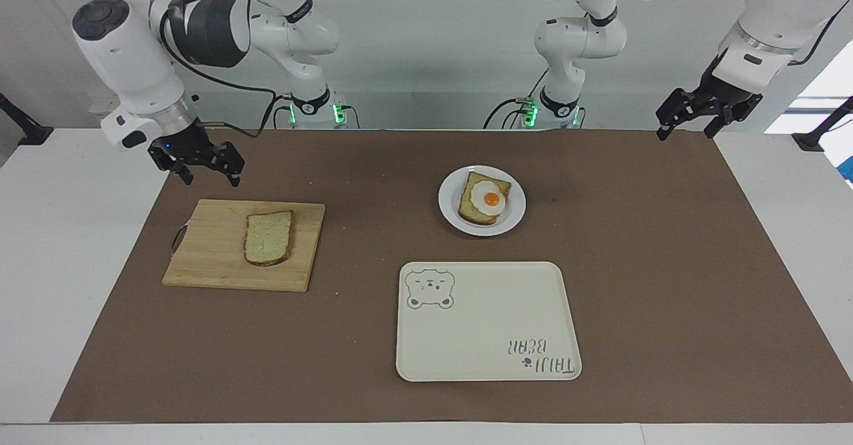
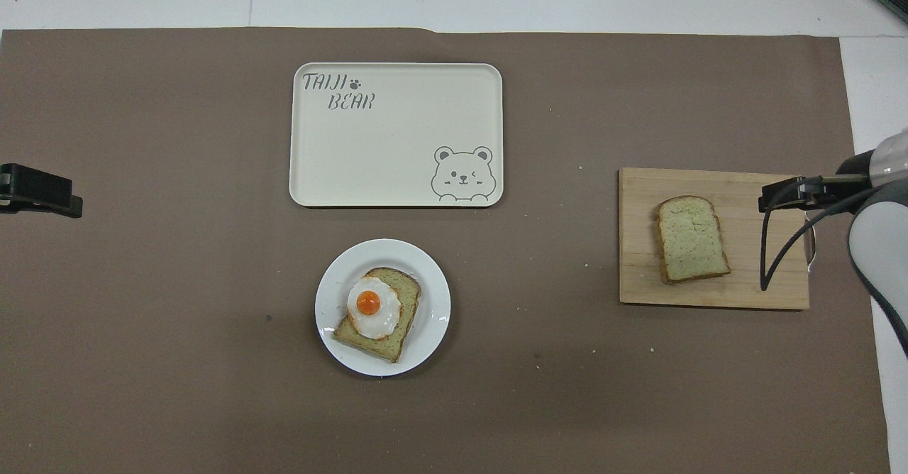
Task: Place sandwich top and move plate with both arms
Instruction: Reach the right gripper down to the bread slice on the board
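The sandwich top point(image 1: 268, 237) point(image 2: 690, 238), a plain bread slice, lies flat on a wooden cutting board point(image 1: 213, 252) point(image 2: 752, 275). The white plate point(image 1: 516, 215) point(image 2: 433, 318) holds a bread slice with a fried egg point(image 1: 484, 198) point(image 2: 376, 312). My right gripper point(image 1: 210, 180) point(image 2: 765, 203) hangs open and empty in the air over the board's edge at the right arm's end of the table, touching nothing. My left gripper point(image 1: 685, 133) point(image 2: 71, 208) waits open and empty above the mat's edge at the left arm's end.
A cream rectangular tray point(image 1: 486, 322) point(image 2: 397, 140) with a bear drawing lies farther from the robots than the plate. A brown mat point(image 1: 666, 265) covers the white table. The right arm's cable point(image 2: 766, 261) hangs over the board's end.
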You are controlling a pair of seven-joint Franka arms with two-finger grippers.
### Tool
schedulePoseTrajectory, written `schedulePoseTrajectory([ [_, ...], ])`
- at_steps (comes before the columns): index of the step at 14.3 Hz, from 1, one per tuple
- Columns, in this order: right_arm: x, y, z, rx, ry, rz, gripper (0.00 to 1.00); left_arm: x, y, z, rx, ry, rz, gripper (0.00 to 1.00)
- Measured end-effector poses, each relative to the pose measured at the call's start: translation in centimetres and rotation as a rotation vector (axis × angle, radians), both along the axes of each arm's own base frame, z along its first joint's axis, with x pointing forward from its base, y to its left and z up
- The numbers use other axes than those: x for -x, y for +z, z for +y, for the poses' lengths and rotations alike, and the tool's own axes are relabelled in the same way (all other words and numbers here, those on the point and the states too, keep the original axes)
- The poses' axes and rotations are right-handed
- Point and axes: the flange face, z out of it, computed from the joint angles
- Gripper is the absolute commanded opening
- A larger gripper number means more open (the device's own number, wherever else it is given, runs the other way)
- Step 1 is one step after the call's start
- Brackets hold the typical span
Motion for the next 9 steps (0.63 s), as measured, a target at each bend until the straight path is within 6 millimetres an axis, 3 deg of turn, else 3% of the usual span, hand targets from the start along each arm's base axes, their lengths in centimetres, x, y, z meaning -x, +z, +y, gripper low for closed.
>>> schedulePoseTrajectory([
  [2,0.0,-3.2,-0.3,-0.002,0.013,0.017,1.00,0.0,0.0,0.0,0.000,0.000,0.000,1.00],
  [5,0.1,-5.1,-0.4,-0.005,0.020,0.035,1.00,0.0,0.0,0.0,0.000,0.000,0.000,1.00],
  [9,-0.9,-9.8,-0.8,-0.009,0.119,0.047,1.00,0.0,0.0,0.0,0.000,0.000,0.000,1.00],
])
